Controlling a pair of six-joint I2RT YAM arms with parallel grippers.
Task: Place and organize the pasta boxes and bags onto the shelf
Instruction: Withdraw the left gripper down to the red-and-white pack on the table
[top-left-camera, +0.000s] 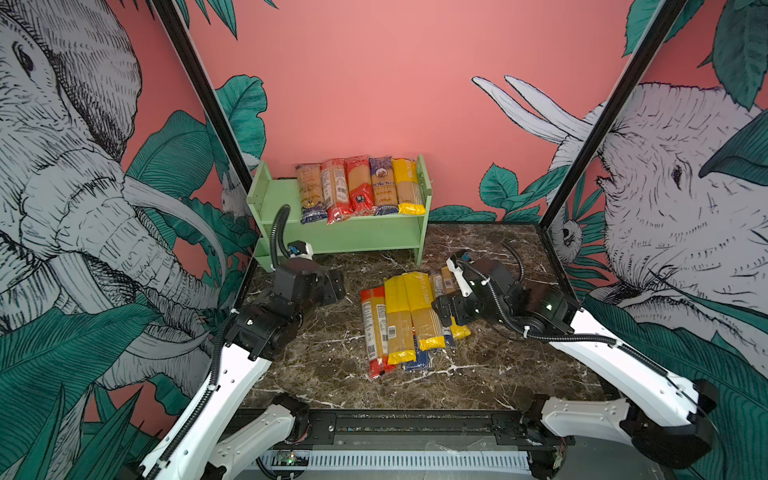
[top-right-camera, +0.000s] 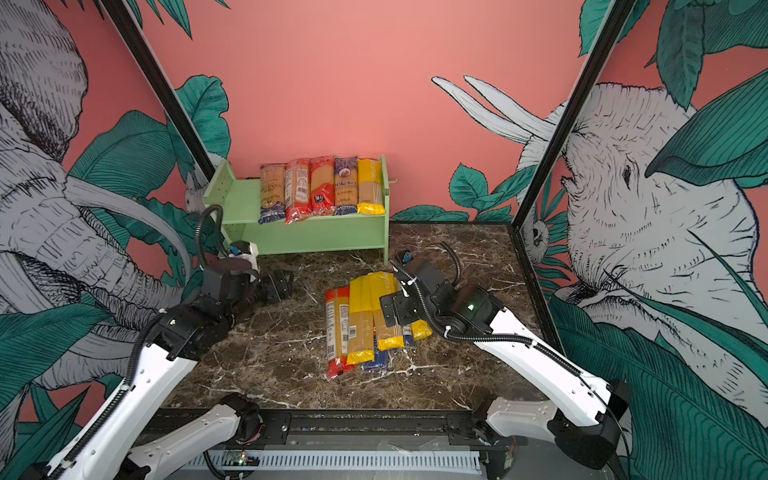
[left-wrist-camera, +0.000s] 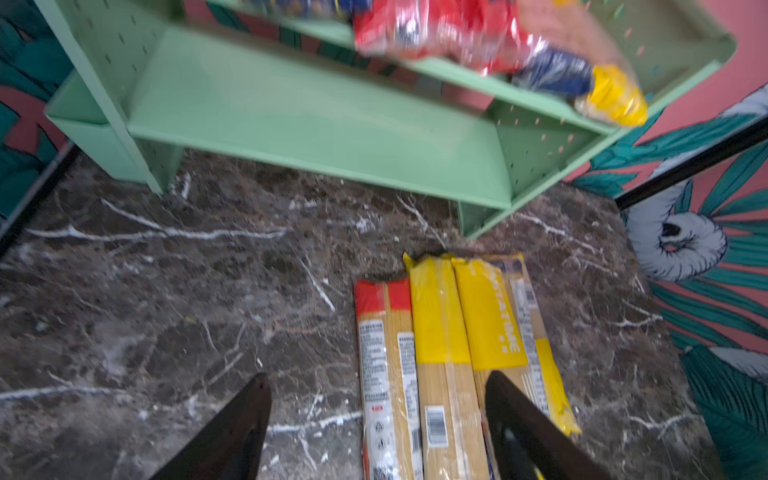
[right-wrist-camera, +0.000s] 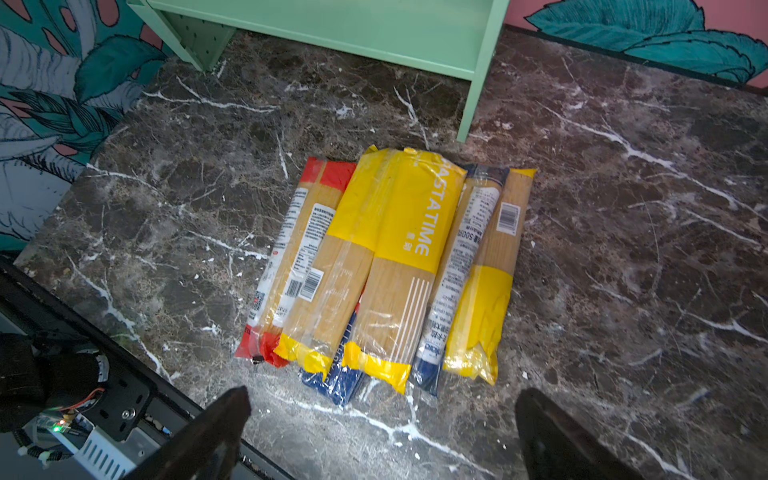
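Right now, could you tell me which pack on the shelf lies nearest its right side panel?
The yellow-ended pack, last in the row on the top board of the shelf; it alone in that row has yellow ends.

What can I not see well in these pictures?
- Blue pack: right wrist view, mostly covered by yellow packs.
- Packs on the shelf: left wrist view, blurred, cut off by the edge.
- Print on the red pack: both top views, too small.

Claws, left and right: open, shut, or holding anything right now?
Left claw: open, holding nothing.
Right claw: open, holding nothing.
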